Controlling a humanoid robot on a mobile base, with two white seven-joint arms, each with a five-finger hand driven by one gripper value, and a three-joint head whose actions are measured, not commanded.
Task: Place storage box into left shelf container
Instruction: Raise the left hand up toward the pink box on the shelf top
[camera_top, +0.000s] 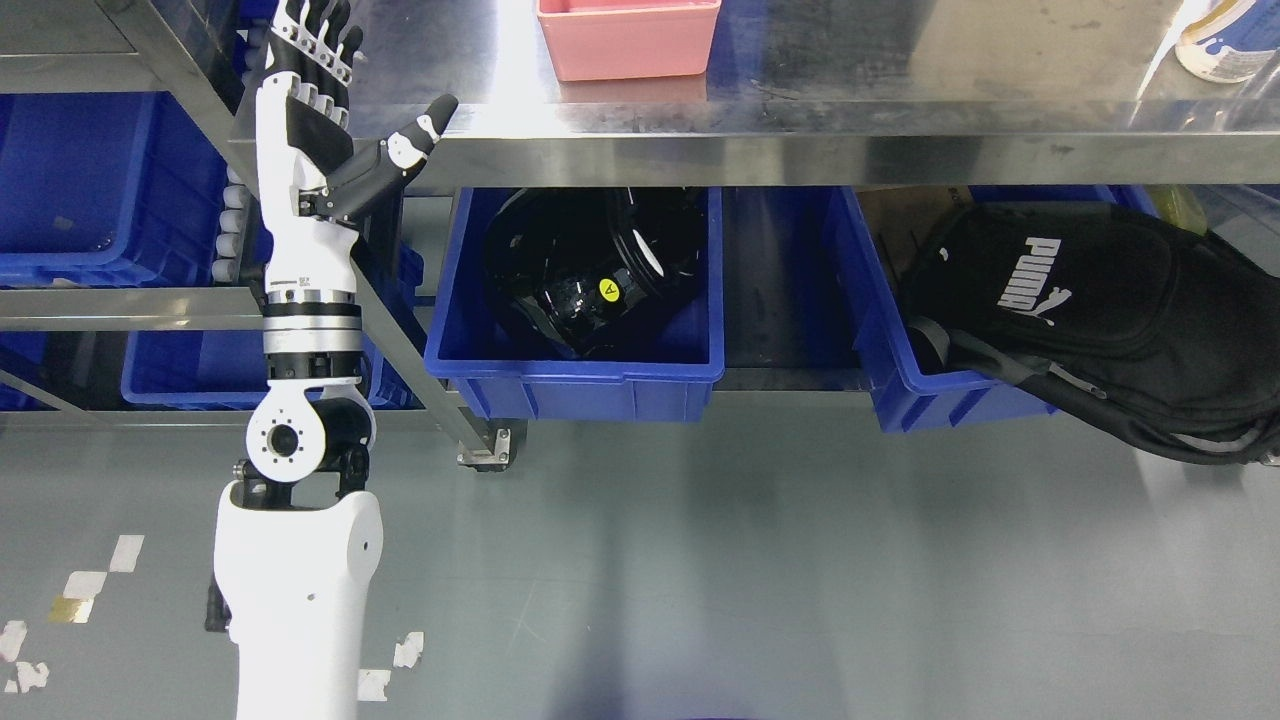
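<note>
White robot left hand (320, 110) upper left, fingers spread, empty; pink plastic storage box (628, 38) top centre on steel table (900, 100).

We see only the left arm (297, 560) — a smooth white forearm shell, then a round white joint with small holes around a dark centre. Above it sit silver and black rings. The left hand (318, 120) is white with black finger segments — and a black thumb base.
</note>
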